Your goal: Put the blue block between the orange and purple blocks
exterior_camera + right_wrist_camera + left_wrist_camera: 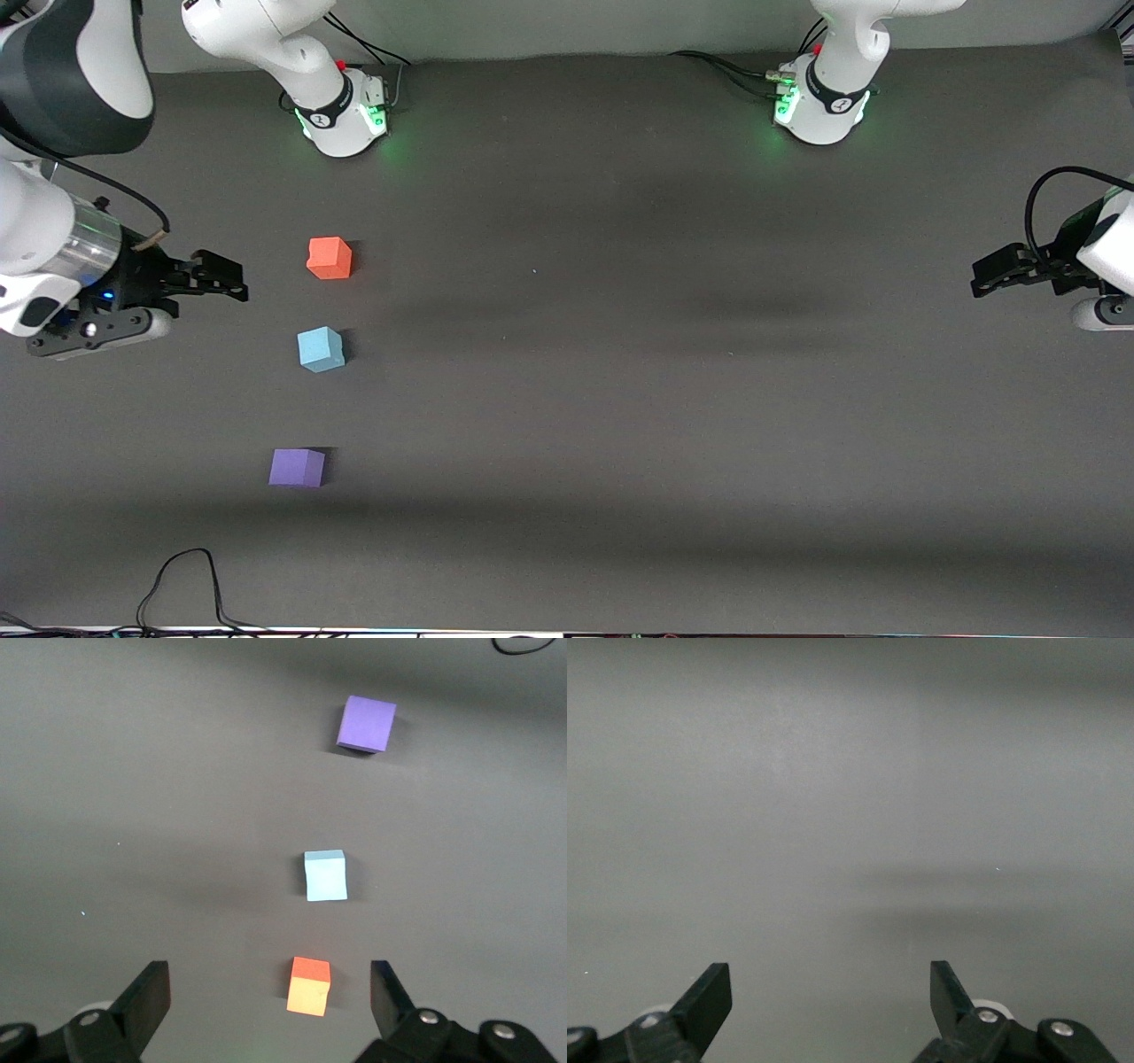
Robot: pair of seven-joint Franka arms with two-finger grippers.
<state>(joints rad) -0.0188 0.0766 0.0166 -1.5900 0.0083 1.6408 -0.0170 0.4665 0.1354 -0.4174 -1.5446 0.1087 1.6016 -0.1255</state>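
Note:
Three small cubes stand in a row on the dark table (pixel 620 354) toward the right arm's end. The orange block (pixel 330 258) is farthest from the front camera, the blue block (pixel 320 348) is in the middle and the purple block (pixel 297 467) is nearest. The right wrist view shows the purple (pixel 366 724), blue (pixel 325 875) and orange (pixel 309 986) blocks too. My right gripper (pixel 232 279) (pixel 268 974) is open and empty, over the table beside the orange block. My left gripper (pixel 979 275) (pixel 829 970) is open and empty, over bare table at the left arm's end.
The two arm bases (pixel 345 115) (pixel 819 106) stand along the table's edge farthest from the front camera. A black cable (pixel 186 576) loops on the table at the edge nearest that camera, close to the purple block.

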